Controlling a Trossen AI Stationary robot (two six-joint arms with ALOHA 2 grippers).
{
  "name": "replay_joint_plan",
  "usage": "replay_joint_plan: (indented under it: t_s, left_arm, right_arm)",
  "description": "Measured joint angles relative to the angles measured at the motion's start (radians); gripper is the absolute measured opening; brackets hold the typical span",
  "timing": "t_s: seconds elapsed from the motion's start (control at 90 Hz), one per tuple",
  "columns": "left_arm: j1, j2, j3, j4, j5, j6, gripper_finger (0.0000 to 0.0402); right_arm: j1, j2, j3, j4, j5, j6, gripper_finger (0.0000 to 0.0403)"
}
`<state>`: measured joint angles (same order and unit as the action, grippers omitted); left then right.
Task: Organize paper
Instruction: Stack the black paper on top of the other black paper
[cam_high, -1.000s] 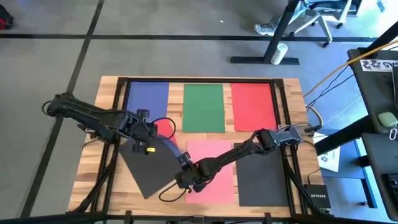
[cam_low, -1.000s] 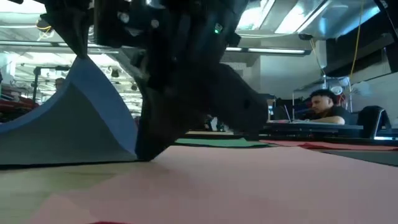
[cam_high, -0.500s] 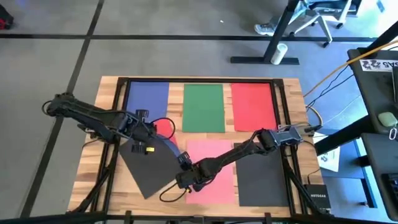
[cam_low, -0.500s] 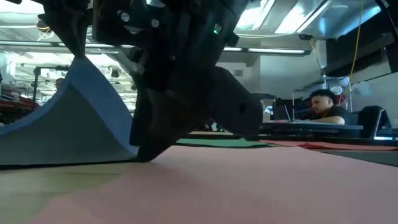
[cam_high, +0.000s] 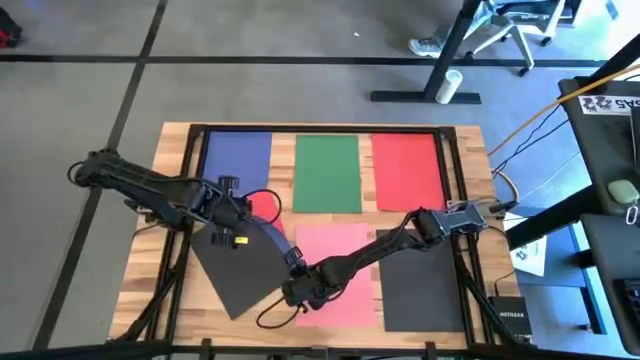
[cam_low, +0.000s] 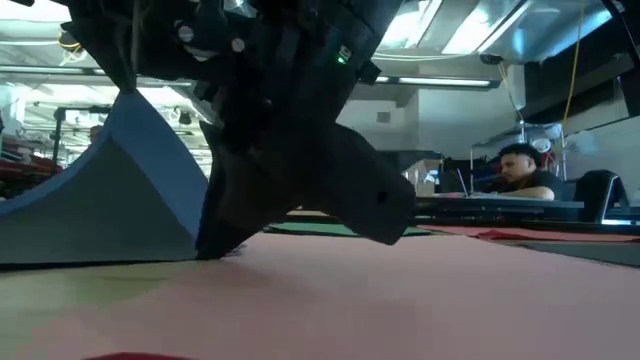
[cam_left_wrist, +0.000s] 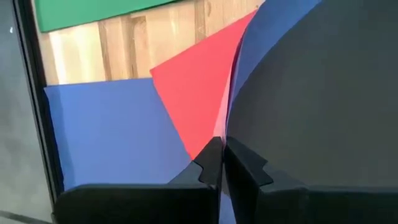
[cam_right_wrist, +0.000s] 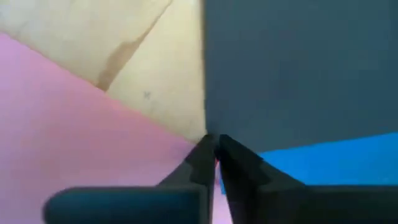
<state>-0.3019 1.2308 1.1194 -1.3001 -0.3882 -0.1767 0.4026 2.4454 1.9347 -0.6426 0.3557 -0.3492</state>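
The left gripper (cam_left_wrist: 221, 163) has its fingers pinched together on the raised edge of a dark grey sheet (cam_high: 240, 270), which lies skewed on the front left of the wooden table (cam_high: 170, 150) with that held edge curled up. The right gripper (cam_right_wrist: 216, 155), reaching across from the right, has its fingers closed at the same sheet's corner, right where it meets the salmon pink sheet (cam_high: 340, 250) lying flat in the front middle. A small red sheet (cam_left_wrist: 199, 93) peeks out beside the left gripper. Along the far edge lie a blue sheet (cam_high: 238, 155), a green sheet (cam_high: 327, 172) and a red sheet (cam_high: 407, 170), side by side. Another dark sheet (cam_high: 422, 285) sits front right. A person (cam_low: 520, 168) sits beyond the table.
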Motion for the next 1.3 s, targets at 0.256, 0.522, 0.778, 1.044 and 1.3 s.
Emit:
replay_joint_plan:
  t_s: [0.256, 0.522, 0.778, 1.044, 1.3]
  left_arm:
    - [0.000, 0.000, 0.000, 0.000, 0.000, -0.003, 0.0000]
    - [0.000, 0.000, 0.000, 0.004, 0.012, -0.096, 0.0001]
    - [-0.027, 0.000, 0.000, 0.003, 0.048, -0.184, 0.0031]
    - [-0.084, 0.000, 0.000, 0.014, 0.049, -0.243, 0.0062]
    - [-0.131, 0.000, -0.005, 0.060, 0.050, -0.282, 0.0058]
  right_arm:
    - [0.018, -0.012, -0.002, -0.012, 0.019, -0.023, 0.0000]
    - [0.037, -0.085, -0.003, -0.098, 0.019, 0.022, 0.0000]
    - [0.036, -0.156, -0.002, -0.221, 0.020, 0.124, 0.0000]
    - [0.049, -0.198, -0.001, -0.417, 0.018, 0.281, 0.0000]
    - [0.071, -0.231, -0.001, -0.574, 0.016, 0.460, 0.0000]
